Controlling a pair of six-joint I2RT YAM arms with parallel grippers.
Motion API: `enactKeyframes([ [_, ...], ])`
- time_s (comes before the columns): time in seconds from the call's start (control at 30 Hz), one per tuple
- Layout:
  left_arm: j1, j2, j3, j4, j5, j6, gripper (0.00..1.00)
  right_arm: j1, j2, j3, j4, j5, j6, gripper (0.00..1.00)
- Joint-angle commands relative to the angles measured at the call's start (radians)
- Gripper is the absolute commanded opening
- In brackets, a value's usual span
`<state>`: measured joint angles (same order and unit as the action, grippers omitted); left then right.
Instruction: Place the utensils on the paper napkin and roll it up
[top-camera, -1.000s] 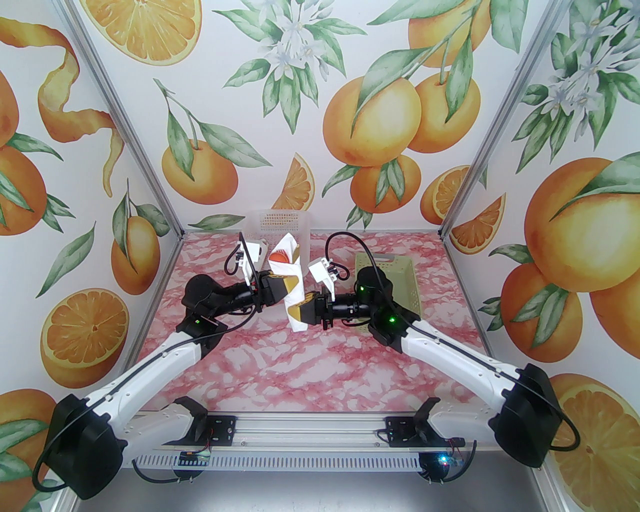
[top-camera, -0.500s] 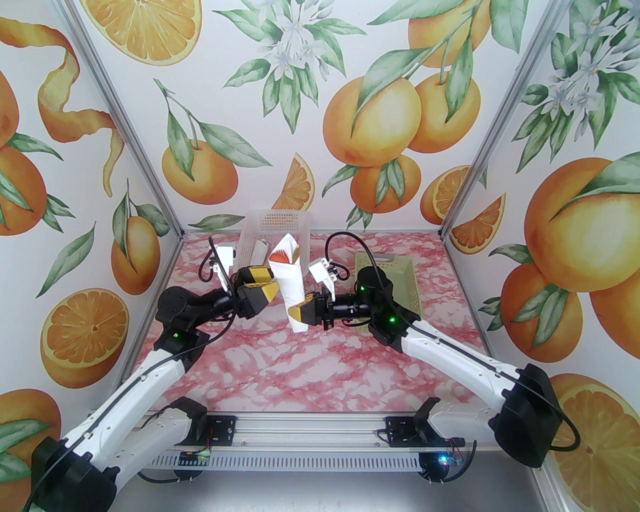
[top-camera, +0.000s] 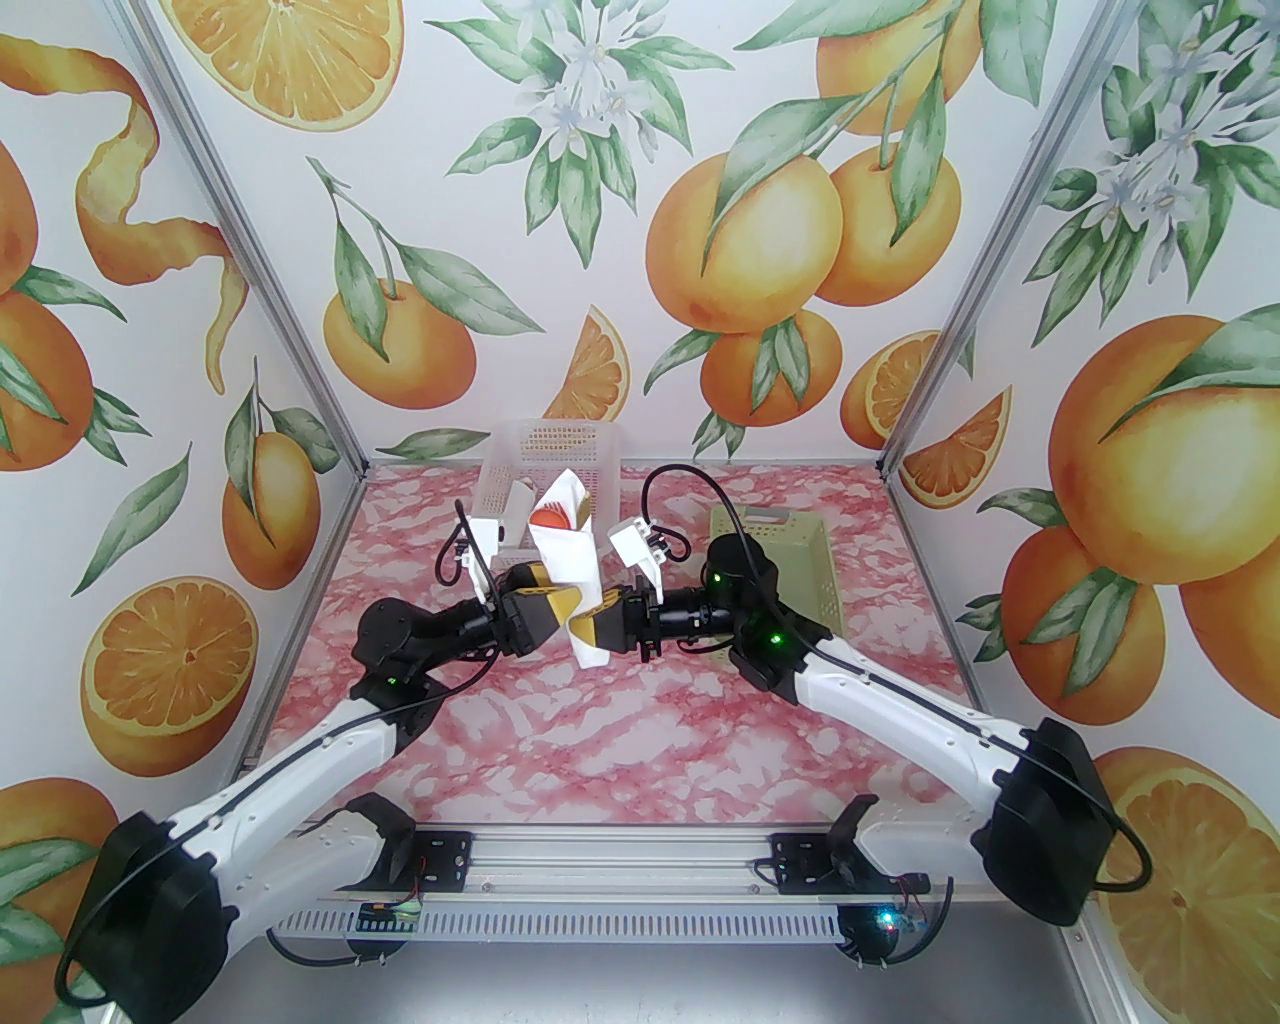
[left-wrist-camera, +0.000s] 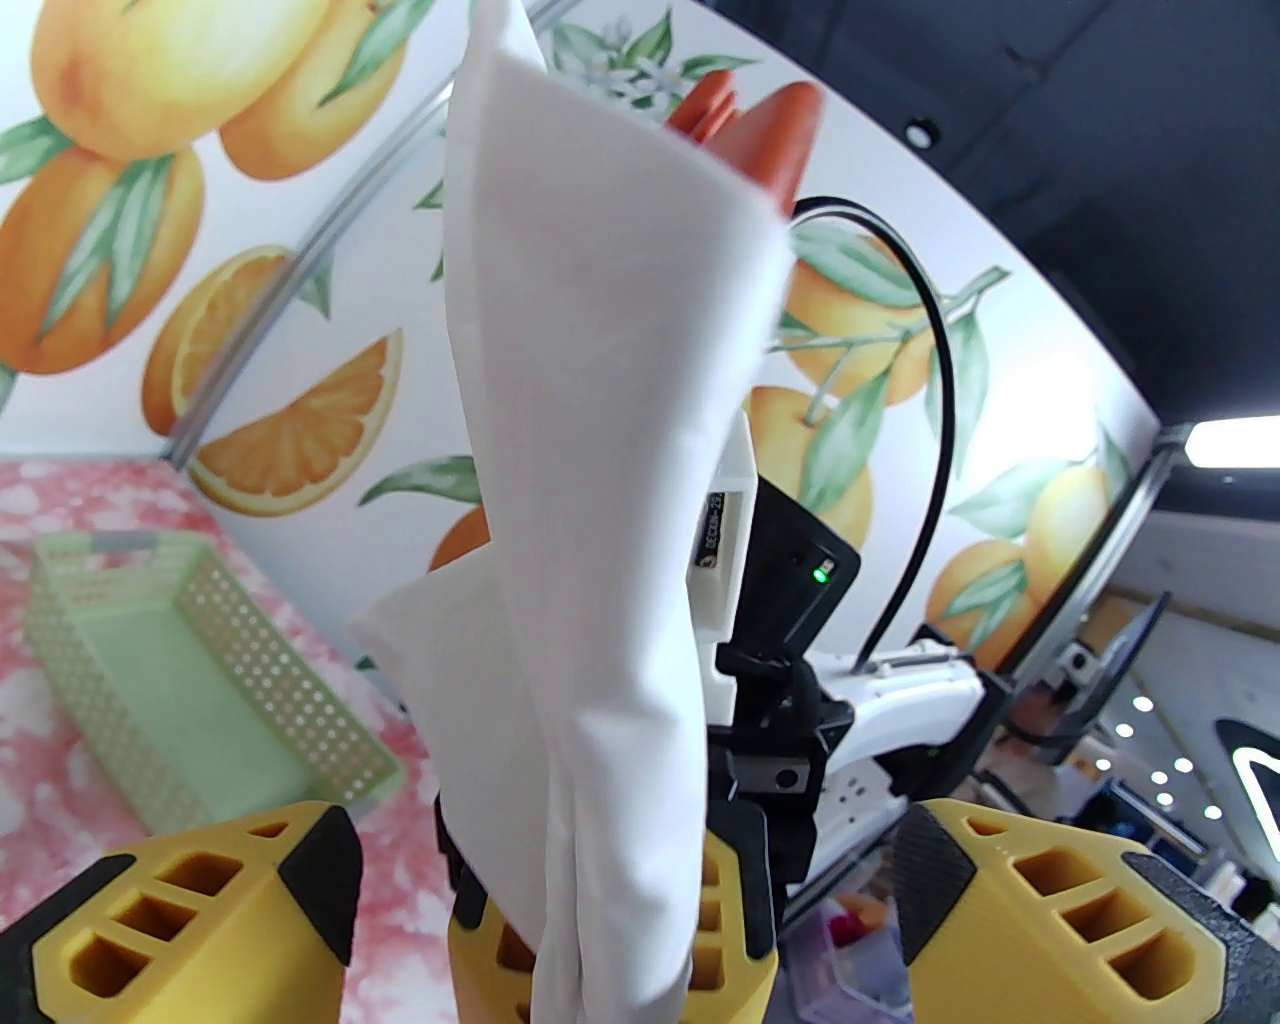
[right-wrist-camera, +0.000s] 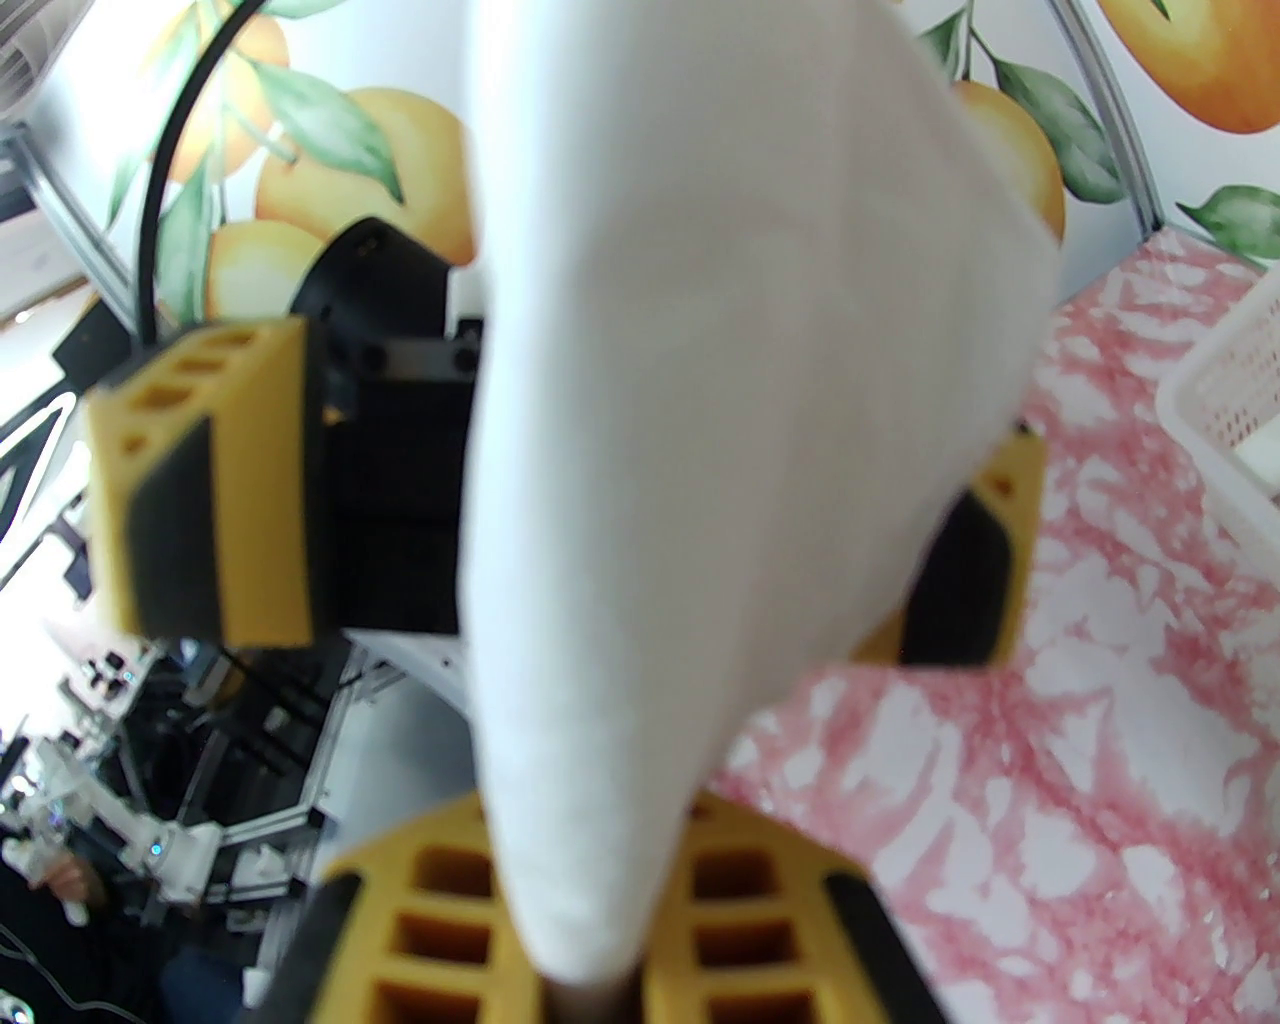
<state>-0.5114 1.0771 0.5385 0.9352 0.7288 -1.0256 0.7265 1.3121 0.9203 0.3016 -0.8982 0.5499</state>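
The paper napkin (top-camera: 575, 570) is a white cone-like roll held upright above the table. Red-orange utensil tips (top-camera: 553, 517) poke out of its top, also seen as utensil tips (left-wrist-camera: 770, 140). My right gripper (top-camera: 592, 628) is shut on the roll's lower end; in the right wrist view its fingers (right-wrist-camera: 440, 930) pinch the napkin (right-wrist-camera: 720, 400). My left gripper (top-camera: 556, 600) stands open, one finger (left-wrist-camera: 200, 900) on each side of the napkin (left-wrist-camera: 600, 500), with gaps to it. The utensils' handles are hidden inside the paper.
A white perforated basket (top-camera: 600, 450) stands at the back of the pink marble table with a slim white paper roll (top-camera: 520, 500) in it. A green basket (top-camera: 800, 540) sits behind the right arm, also seen as the green basket (left-wrist-camera: 60, 610).
My left gripper let go of the roll's upper part, drew back to the left, opened, and returned lower around the roll. The right gripper kept its hold and shifted slightly left.
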Motion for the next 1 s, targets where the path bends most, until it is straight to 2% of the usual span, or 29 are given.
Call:
enactKeyframes([
  [0.0, -0.008, 0.033, 0.013, 0.155, 0.013, -0.049, 0.81, 0.011, 0.002, 0.029, 0.051, -0.002, -0.001, 0.0],
  [0.17, -0.008, 0.02, 0.021, 0.143, 0.021, -0.035, 0.63, 0.011, -0.011, 0.022, 0.033, 0.014, -0.016, 0.0],
  [0.33, -0.008, -0.01, 0.033, 0.079, 0.024, -0.005, 0.38, 0.011, -0.025, 0.014, 0.012, 0.032, -0.031, 0.0],
  [0.43, -0.006, -0.027, 0.041, 0.03, 0.024, 0.022, 0.31, 0.01, -0.034, 0.011, 0.003, 0.044, -0.039, 0.0],
  [0.8, 0.014, -0.035, 0.094, -0.081, 0.041, 0.088, 0.13, 0.009, -0.055, -0.004, -0.03, 0.083, -0.059, 0.0],
  [0.87, 0.021, -0.031, 0.11, -0.109, 0.051, 0.104, 0.09, 0.009, -0.061, -0.004, -0.035, 0.087, -0.062, 0.06],
  [0.97, 0.04, -0.031, 0.144, -0.182, 0.065, 0.144, 0.02, 0.006, -0.077, -0.007, -0.069, 0.106, -0.084, 0.24],
])
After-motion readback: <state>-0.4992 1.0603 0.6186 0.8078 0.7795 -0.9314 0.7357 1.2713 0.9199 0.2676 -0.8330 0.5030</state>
